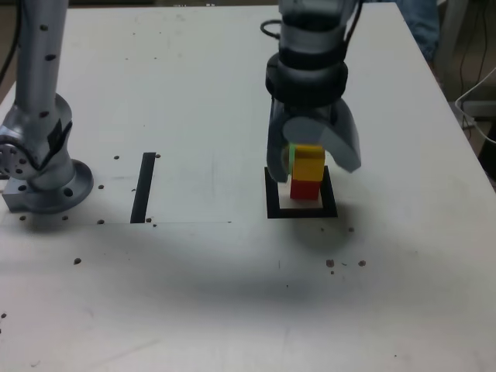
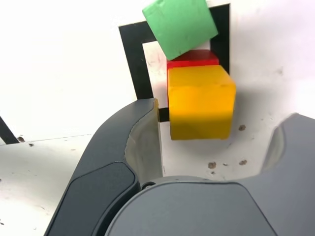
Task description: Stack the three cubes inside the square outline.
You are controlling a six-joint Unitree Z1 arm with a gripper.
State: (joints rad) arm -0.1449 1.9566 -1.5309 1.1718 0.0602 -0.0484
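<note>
1. The tool is spread, with its two jaws standing well apart; nothing is pinched between them.
2. The tool is directed downward over the square outline, as shown in the exterior view. The last section of the arm is brought in from that view's top edge and is held nearly upright.
3. The yellow cube is located at the mouth of the tool. In the wrist view, a narrow gap is seen between one jaw's tip and the cube's side; the other jaw is set farther off.
4. The red cube is positioned beneath the yellow cube, inside the square outline, and is partly covered by it.
5. The green cube is seen beside the yellow cube and is turned at an angle to it. In the exterior view, only a sliver is exposed, at the yellow cube's left. Its support cannot be determined.
6. A straight black strip is laid on the bench, between the square outline and the arm's base, which is mounted at the exterior view's left.
7. Small dark marks are scattered over the bench surface.
</note>
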